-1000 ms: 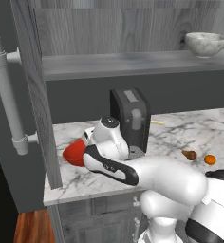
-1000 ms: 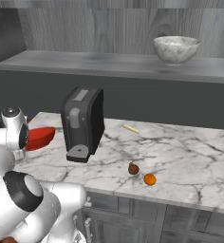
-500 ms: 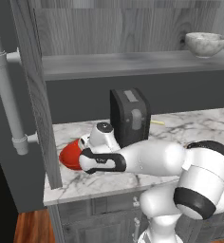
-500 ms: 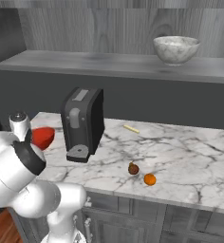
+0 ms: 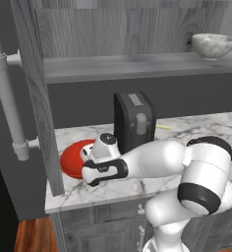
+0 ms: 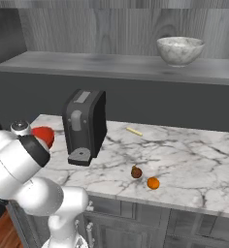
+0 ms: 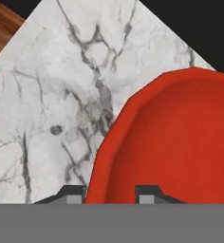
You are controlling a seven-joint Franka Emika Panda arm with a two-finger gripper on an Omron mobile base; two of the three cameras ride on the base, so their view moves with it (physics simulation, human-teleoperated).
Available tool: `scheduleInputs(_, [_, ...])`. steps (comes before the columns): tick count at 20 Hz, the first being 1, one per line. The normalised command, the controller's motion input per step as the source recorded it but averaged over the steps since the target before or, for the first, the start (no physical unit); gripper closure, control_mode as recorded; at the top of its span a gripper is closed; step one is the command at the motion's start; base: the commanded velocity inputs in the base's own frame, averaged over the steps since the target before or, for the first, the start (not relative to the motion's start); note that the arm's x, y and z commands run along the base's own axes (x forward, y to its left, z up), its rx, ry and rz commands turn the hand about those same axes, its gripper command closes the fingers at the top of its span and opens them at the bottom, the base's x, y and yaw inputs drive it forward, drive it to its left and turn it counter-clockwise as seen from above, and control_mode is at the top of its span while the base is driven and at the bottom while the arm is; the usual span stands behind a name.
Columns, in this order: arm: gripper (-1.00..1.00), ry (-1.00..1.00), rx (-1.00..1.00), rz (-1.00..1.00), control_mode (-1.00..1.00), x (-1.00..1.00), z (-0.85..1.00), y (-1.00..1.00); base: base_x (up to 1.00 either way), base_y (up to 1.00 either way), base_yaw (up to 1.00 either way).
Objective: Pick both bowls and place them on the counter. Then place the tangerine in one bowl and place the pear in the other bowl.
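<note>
Marble counter (image 6: 194, 160), white with grey veins, thick pale front edge, running under a plain grey shelf (image 6: 111, 65). Grey post (image 5: 39, 98) standing at counter's left end. Arm (image 5: 162, 157) stretched low and leftward across counter's front-left part. Black coffee machine (image 6: 85, 126) upright near counter's back, left of middle. Marbled bowl (image 6: 180, 50) upright on shelf, toward its right end, well apart from everything on the counter. Red bowl (image 5: 77, 157) at counter's left end, close to the post, resting on the marble. Gripper (image 7: 111, 194) at red bowl's rim: one fingertip outside the wall, the other inside, rim between them; jaws narrow, straddling the rim, firm clamp or slight slack not clear from hand view. Thin pale stick (image 6: 134, 131) lying near counter's back edge, right of the machine. Pear (image 6: 136, 172), dark brown, near counter's front edge, about mid-length. Tangerine (image 6: 153, 183) just beside pear, slightly nearer front edge and to its right; touching or not, cannot tell.
</note>
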Motion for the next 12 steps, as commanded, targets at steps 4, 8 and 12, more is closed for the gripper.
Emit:
scheduleInputs(4, [-1.0, -0.01, 0.0, 0.0, -1.0, -0.15, 0.26, -0.02, 0.0, 0.0, 0.0])
scheduleInputs(8, [-1.0, -0.01, 0.0, -0.02, -1.0, -0.33, 0.63, -0.05, 0.0, 0.0, 0.0])
scheduleInputs(12, [-1.0, 0.0, 0.0, -0.05, -1.0, -0.4, 0.63, -0.2, 0.0, 0.0, 0.0])
